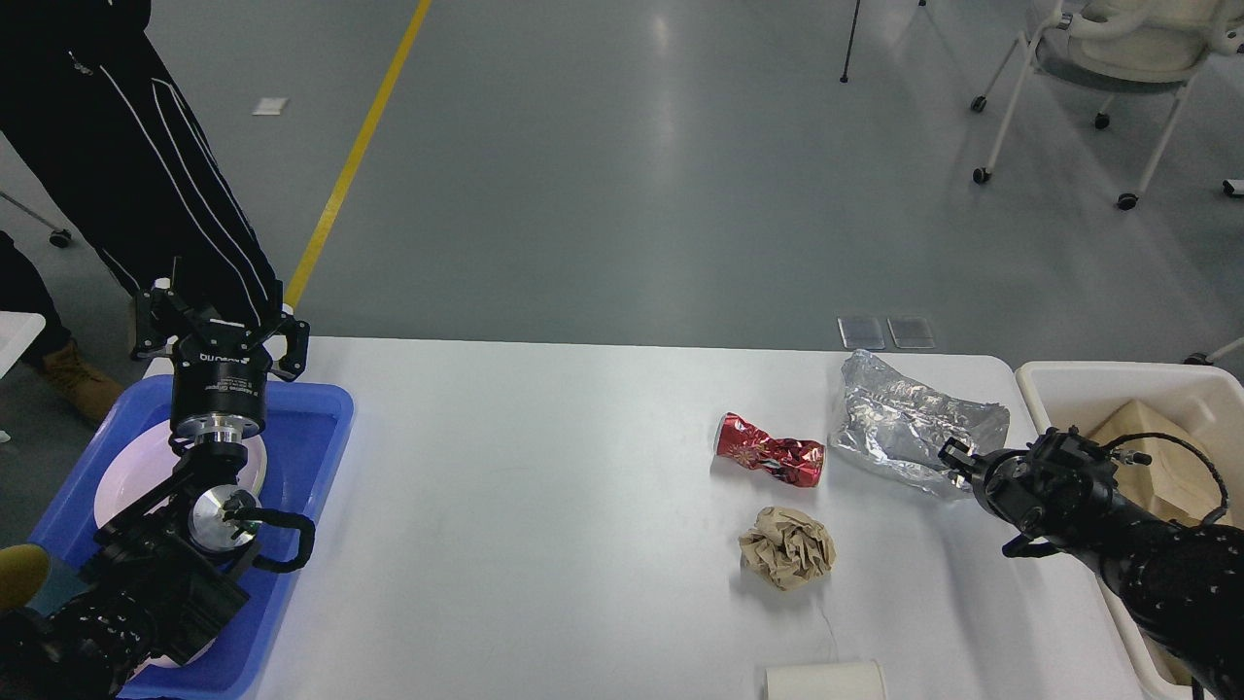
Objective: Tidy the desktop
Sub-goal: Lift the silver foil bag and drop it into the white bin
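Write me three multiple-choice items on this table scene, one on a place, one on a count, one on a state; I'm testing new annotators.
1. Where does the crushed red can lie?
A. in the blue tray
B. on the desktop, left of the silver foil bag
C. in the cream bin

2. How many loose pieces of litter lie in the right half of the desktop, not counting the white roll at the near edge?
A. one
B. three
C. five

3. What state is the brown paper in?
A. crumpled into a ball
B. lying flat
C. folded into a neat square

Answers:
1. B, since the can rests on the white top beside the silver foil bag.
2. B, since can, foil bag and paper ball are the three.
3. A, since it is a wrinkled wad.
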